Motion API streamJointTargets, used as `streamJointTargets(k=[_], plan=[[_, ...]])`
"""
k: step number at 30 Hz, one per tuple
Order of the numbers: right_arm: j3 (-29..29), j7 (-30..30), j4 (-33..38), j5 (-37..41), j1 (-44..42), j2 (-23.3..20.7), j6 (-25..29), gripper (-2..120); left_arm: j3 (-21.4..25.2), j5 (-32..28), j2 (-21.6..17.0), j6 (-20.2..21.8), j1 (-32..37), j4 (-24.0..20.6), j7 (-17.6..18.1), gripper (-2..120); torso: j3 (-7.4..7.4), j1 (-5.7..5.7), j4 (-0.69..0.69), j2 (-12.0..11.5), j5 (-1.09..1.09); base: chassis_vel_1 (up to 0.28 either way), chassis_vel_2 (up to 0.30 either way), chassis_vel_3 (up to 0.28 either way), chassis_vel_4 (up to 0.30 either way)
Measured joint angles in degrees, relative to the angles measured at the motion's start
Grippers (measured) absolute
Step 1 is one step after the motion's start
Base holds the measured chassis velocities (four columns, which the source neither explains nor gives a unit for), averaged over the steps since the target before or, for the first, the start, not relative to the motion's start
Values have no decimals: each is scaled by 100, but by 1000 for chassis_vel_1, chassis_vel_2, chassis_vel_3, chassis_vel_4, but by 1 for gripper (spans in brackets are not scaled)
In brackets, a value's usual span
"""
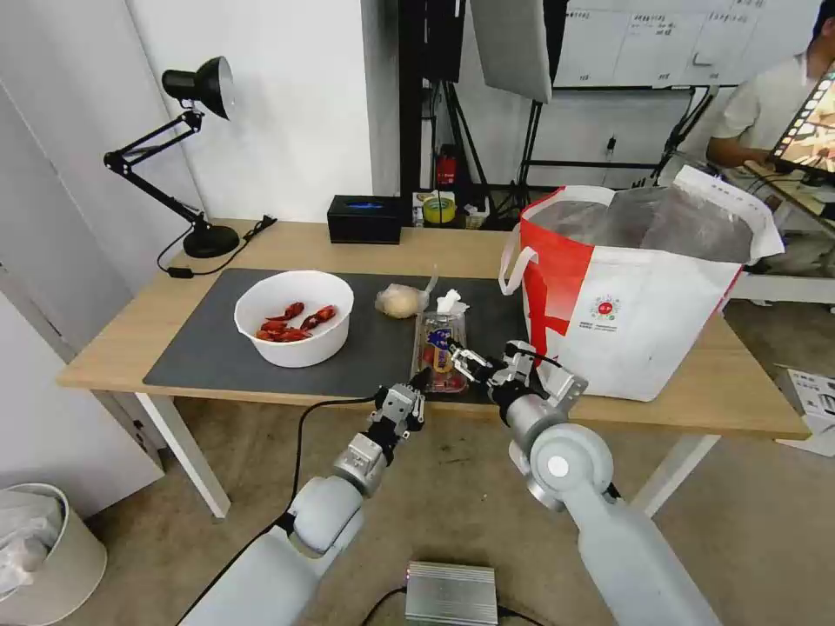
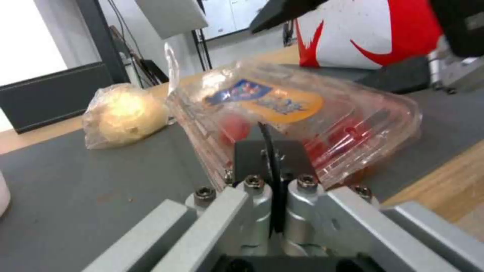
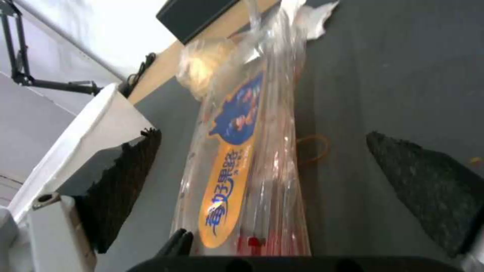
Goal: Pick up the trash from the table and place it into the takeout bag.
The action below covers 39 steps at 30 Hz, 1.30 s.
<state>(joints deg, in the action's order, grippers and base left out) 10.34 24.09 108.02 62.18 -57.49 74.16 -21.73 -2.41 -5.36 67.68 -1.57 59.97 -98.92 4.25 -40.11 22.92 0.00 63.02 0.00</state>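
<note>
Left gripper (image 1: pixel 417 382) pinches the near edge of the clear hinged plastic tray with red scraps (image 1: pixel 439 346) on the dark grey mat (image 1: pixel 209 348), while the right gripper (image 3: pixel 262 181) straddles it, jaws wide. Left wrist view catches the bagged beige lump (image 2: pixel 123 113) just beyond; farther right stands the white-and-red takeout bag (image 1: pixel 644 322).

L arm reached fwd toward 1 o'clock, left gripper (image 1: pixel 424 380) w/ jaws pressed together. R arm angled toward 11 o'clock, right gripper (image 1: pixel 457 358) jaws spread wide.
</note>
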Motion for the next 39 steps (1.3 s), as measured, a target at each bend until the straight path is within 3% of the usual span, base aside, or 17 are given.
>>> streamJointTargets(k=[14, 23, 25, 30, 33, 34, 39], plan=[[-79, 129, -269, 6, 139, 199, -61, 98, -29, -2, 38, -13, 76, -6, 20, 0, 0, 0, 1, 0, 0, 0, 0, 0, 0], [-123, 21, -358, -171, 118, 319, -51, 62, -12, 5, 57, -21, 111, -42, 15, 0, 0, 0, 0, 0, 0, 0, 0, 0, 0], [-123, 19, -359, -175, 118, 321, -49, 62, -11, 5, 56, -21, 112, -44, 15, 0, 0, 0, 0, 0, 0, 0, 0, 0, 0], [-131, 2, -367, -235, 103, 384, 4, 37, 36, 7, 52, -23, 159, -71, -1, 0, 0, 0, 0, 0, 0, 0, 0, 0, 0], [-128, -5, -367, -246, 98, 387, 17, 31, 50, 8, 57, -26, 169, -75, -1, 0, 0, 0, -1, 0, -1, 0, 0, 0, 0], [-128, -14, -364, -265, 87, 395, 50, 23, 71, 9, 62, -26, 183, -91, 4, 0, 0, 0, 0, 0, 0, 0, 0, 0, 0], [-124, -14, -348, -264, 76, 398, 106, 8, 102, 5, 62, -23, 197, -136, 40, 0, 0, 0, 0, 0, 0, 0, 0, 0, 0]])
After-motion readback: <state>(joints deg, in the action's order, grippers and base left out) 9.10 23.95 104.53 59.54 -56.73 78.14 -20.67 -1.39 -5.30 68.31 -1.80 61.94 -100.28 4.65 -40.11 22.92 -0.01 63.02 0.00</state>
